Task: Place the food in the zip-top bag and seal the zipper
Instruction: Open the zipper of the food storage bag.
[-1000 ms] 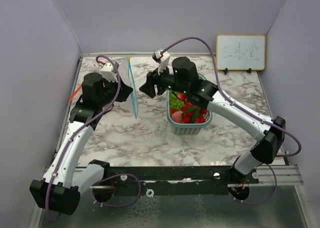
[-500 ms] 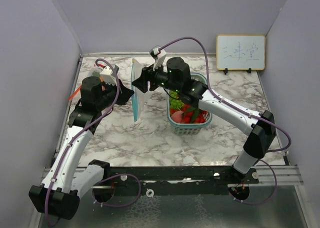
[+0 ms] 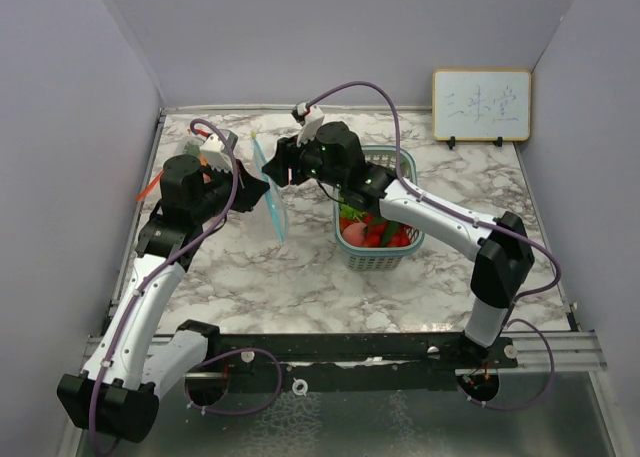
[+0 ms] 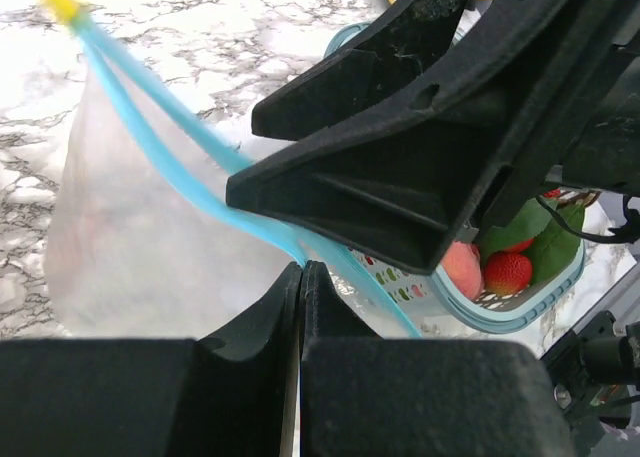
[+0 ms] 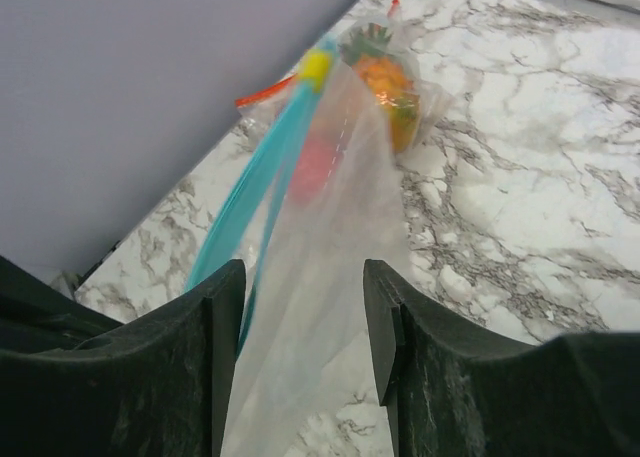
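The clear zip-top bag (image 3: 272,202) with a blue zipper and yellow slider (image 5: 316,67) hangs edge-on between the arms. My left gripper (image 3: 248,187) is shut on the blue zipper strip (image 4: 250,217), its fingertips meeting at the strip (image 4: 301,269). My right gripper (image 3: 283,169) is open, its jaws standing on either side of the bag (image 5: 303,307) without touching it. An orange shape (image 5: 388,85) and a red shape (image 5: 315,162) show through the plastic at the far end. More food (image 3: 375,227) lies in the teal basket (image 3: 375,259), including a peach (image 4: 462,269) and a strawberry (image 4: 508,272).
A small whiteboard (image 3: 481,104) stands at the back right against the wall. Purple walls close in the marble table (image 3: 300,277) on the left, back and right. An orange strip (image 3: 150,189) sticks out at the left table edge.
My right gripper has moved slightly left to the bag and now straddles it. The bag's hanging edge has swung. The left arm has shifted only slightly.
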